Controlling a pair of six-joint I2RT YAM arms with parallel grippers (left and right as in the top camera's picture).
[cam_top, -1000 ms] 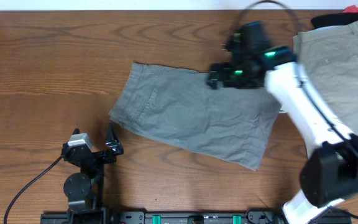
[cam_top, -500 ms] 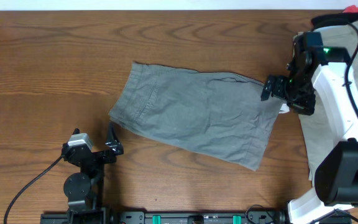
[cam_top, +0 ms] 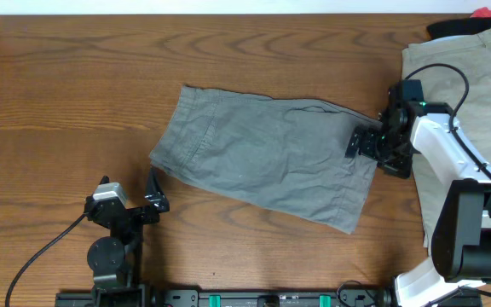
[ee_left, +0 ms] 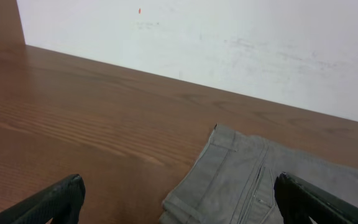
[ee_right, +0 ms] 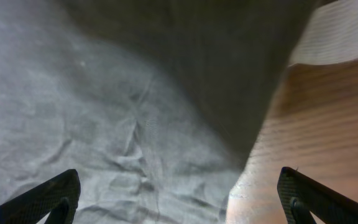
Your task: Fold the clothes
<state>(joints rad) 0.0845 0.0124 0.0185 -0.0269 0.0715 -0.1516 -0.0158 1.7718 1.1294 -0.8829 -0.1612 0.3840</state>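
Observation:
The grey-green shorts (cam_top: 262, 158) lie spread flat mid-table, waistband to the left. My right gripper (cam_top: 363, 143) is open and empty, low over their right edge; the right wrist view shows the grey cloth (ee_right: 104, 112) and its edge between the fingers (ee_right: 179, 202). My left gripper (cam_top: 153, 194) is open and empty near the front, just below the shorts' left corner; the left wrist view shows the waistband end (ee_left: 247, 180) ahead of the fingers (ee_left: 179, 199). The tan pair (cam_top: 471, 94) lies at the right, with black (cam_top: 450, 28) and red (cam_top: 488, 14) garments behind it.
The wooden table (cam_top: 75, 77) stretches left and back of the shorts. A white wall (ee_left: 229, 43) rises behind the table's far edge. The right arm's white body (cam_top: 450, 170) lies over the tan pair. A black cable (cam_top: 41, 256) runs off the left arm's wrist.
My right gripper has swung from over the shorts' upper middle out to the right, then down to their right edge. The shorts' top right lies as before. The left arm has not moved.

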